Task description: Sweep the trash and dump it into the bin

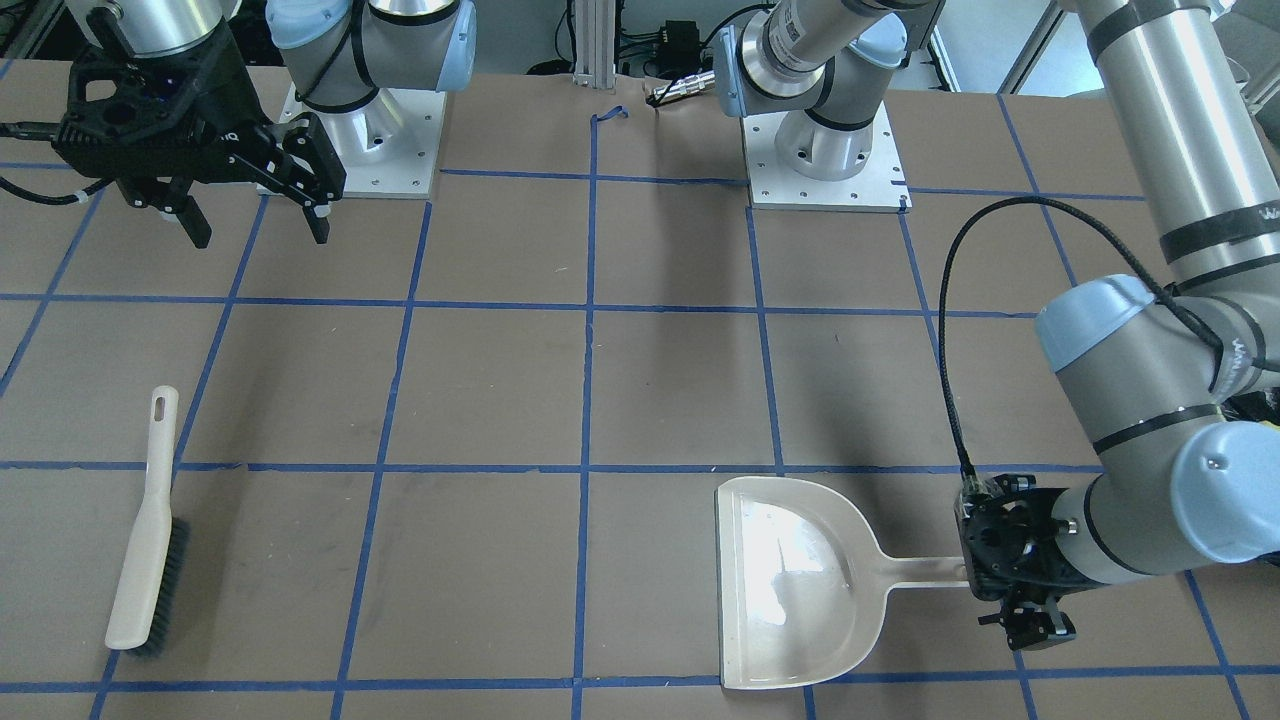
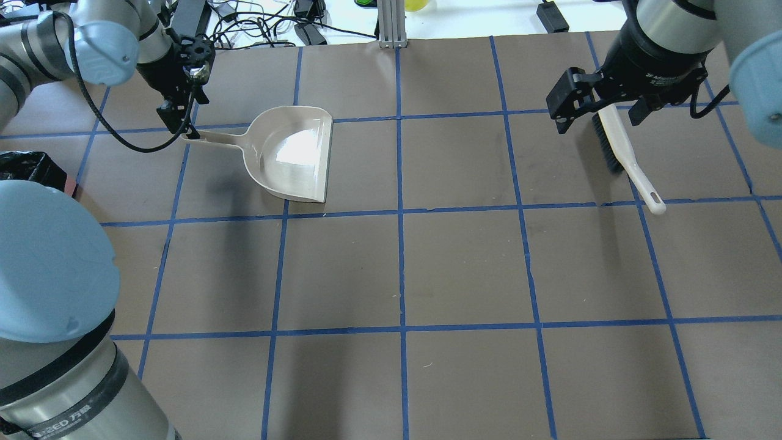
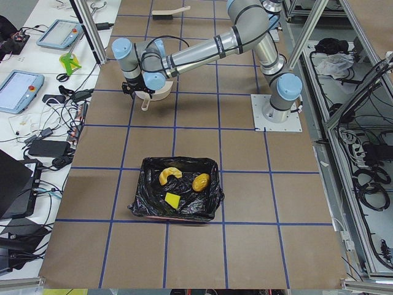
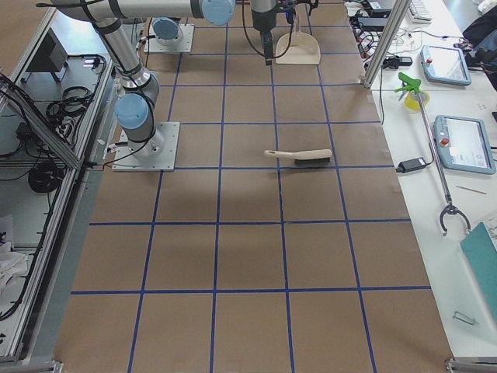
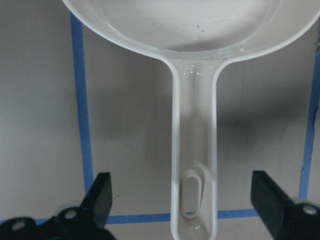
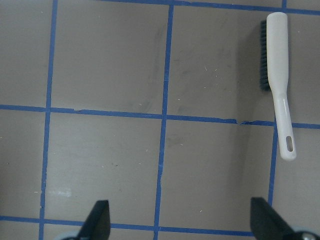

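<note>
Since all 3 trash pieces (image 3: 181, 184) lie inside the bin (image 3: 215, 198), at 9 o'clock overhead, dumping appears complete. Hence the left gripper (image 5: 184, 197) is open well above the empty dustpan (image 1: 790, 585) handle at 10 o'clock. The right gripper (image 1: 260, 232) hangs open, clear of the brush (image 1: 150, 540) at 2 o'clock.

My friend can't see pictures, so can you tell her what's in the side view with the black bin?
A bin lined with a black bag sits on the brown table, holding three bits of trash. Farther back, the robot's left arm reaches to a beige dustpan.
</note>
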Controlling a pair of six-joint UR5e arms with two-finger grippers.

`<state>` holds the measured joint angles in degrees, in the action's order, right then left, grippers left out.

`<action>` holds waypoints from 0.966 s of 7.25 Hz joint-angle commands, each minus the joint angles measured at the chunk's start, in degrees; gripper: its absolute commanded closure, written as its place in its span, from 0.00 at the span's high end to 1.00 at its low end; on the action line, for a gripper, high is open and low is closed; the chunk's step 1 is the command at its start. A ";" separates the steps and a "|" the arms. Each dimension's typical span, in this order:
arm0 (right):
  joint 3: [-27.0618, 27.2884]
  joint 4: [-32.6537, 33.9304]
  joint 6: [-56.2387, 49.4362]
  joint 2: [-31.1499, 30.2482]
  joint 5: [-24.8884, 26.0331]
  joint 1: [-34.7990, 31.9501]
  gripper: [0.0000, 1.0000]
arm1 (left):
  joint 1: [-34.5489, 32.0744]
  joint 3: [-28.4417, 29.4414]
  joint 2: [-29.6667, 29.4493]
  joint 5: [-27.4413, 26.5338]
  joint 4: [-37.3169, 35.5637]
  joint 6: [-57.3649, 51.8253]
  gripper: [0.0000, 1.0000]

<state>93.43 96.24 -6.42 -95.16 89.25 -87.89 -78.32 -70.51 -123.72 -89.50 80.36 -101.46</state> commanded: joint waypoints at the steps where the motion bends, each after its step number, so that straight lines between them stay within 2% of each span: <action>1: 0.00 0.00 0.00 0.06 -0.04 0.00 1.00 | -0.69 7.72 4.78 0.28 14.93 5.08 1.00; 3: 0.00 0.00 0.00 0.06 0.05 0.00 1.00 | -0.78 9.95 10.14 0.38 24.98 14.23 1.00; 5: 0.00 0.09 0.00 0.06 -0.04 0.00 1.00 | -4.09 9.08 15.41 -0.06 26.94 26.35 1.00; 7: 0.00 0.00 0.00 -0.02 0.05 0.00 1.00 | -9.98 8.29 18.15 -0.59 27.56 47.22 1.00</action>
<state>93.43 96.26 -6.42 -95.15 89.27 -87.89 -84.92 -61.76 -107.39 -89.88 107.26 -65.86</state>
